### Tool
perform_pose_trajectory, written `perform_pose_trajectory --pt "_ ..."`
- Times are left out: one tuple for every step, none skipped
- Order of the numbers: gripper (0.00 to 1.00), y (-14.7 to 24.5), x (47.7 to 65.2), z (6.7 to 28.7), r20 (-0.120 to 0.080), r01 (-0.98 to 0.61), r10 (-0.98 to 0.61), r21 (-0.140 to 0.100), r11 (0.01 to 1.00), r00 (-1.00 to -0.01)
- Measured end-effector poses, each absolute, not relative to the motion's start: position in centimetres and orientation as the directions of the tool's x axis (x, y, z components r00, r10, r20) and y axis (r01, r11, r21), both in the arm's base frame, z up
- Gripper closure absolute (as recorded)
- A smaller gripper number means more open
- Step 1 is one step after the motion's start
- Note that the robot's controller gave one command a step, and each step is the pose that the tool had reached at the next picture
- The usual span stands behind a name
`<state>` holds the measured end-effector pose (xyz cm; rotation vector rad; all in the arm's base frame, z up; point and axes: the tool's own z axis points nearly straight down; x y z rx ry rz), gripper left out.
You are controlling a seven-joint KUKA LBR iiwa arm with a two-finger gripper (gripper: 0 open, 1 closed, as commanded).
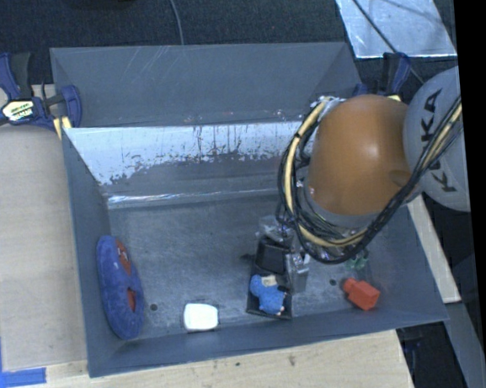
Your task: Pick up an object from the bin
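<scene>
My gripper (pixel 278 280) is low in the bin, near the front wall right of the middle, its black fingers pointing down. A small blue thing (pixel 269 296) with a pale patch on it lies right at the fingertips, touching or between them; I cannot tell which. A red-orange block (pixel 362 293) lies on the floor to the right of the gripper. A white rounded lump (pixel 201 317) lies to its left by the front wall.
A long blue oval thing with red marks (pixel 118 286) leans along the left wall. The arm's orange dome and looped cables hang over the bin's right half, hiding the floor beneath. The front wall is close to the gripper.
</scene>
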<state>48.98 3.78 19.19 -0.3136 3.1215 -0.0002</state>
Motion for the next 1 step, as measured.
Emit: perform_pose_trajectory --pt "1.0 -3.61 50.16 28.92 -0.005 -0.185 -0.185 -0.004 0.983 -0.983"
